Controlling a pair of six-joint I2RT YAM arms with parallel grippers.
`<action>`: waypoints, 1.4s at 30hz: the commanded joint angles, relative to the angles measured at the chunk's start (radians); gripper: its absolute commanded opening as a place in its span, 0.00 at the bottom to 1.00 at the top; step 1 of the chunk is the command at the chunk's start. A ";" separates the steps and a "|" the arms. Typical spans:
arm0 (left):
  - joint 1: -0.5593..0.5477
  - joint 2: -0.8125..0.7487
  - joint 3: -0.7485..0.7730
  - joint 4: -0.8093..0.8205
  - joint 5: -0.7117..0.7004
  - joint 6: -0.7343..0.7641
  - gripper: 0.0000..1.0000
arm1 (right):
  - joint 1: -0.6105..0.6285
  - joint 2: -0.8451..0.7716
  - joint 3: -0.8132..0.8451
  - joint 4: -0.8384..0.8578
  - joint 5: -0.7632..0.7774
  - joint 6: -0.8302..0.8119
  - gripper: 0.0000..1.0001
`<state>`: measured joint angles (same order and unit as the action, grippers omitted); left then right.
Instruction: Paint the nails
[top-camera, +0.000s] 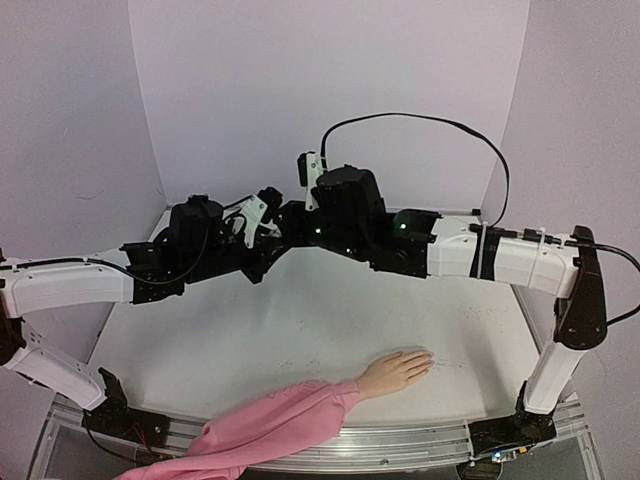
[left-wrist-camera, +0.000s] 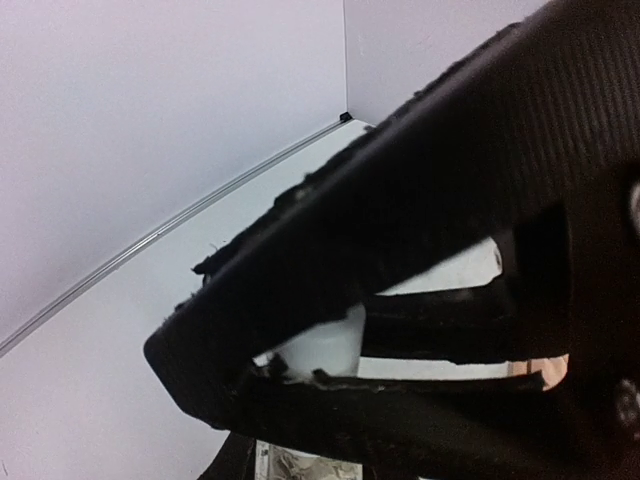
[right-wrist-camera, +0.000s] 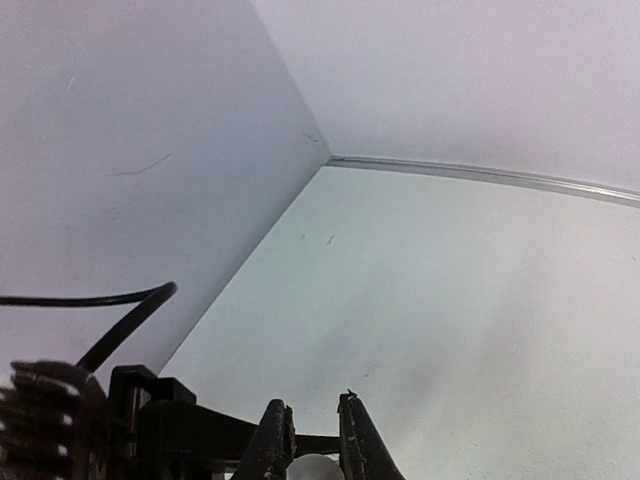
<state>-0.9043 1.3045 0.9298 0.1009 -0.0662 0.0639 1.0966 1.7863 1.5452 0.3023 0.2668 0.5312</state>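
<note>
The peach mannequin hand (top-camera: 395, 370) lies palm down near the table's front edge, its pink sleeve (top-camera: 270, 425) trailing to the left. Its nails (top-camera: 426, 358) are too small to make out. Both grippers meet high above the back of the table, far from the hand. My left gripper (top-camera: 262, 222) is shut on a small white bottle (left-wrist-camera: 322, 345), seen between its black fingers (left-wrist-camera: 300, 250) in the left wrist view. My right gripper (top-camera: 290, 222) has its fingers (right-wrist-camera: 272, 440) closed around a white rounded top (right-wrist-camera: 315, 468), likely the bottle's cap.
The white table (top-camera: 300, 320) is walled by pale lilac panels at the back and sides. A black cable (top-camera: 420, 125) loops above the right arm. The table's metal front rail (top-camera: 400, 440) runs just below the sleeve.
</note>
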 joint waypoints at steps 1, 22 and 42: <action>0.002 0.032 0.092 0.085 -0.130 0.050 0.00 | 0.086 -0.008 0.009 -0.061 0.137 0.010 0.00; 0.147 0.023 0.040 0.077 1.110 -0.187 0.00 | -0.251 -0.181 -0.298 0.374 -1.193 -0.166 0.72; 0.142 0.073 0.082 0.081 1.164 -0.208 0.00 | -0.230 -0.089 -0.252 0.462 -1.252 -0.105 0.30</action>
<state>-0.7601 1.3808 0.9489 0.1242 1.0554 -0.1371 0.8547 1.6955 1.2446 0.6907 -0.9504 0.4225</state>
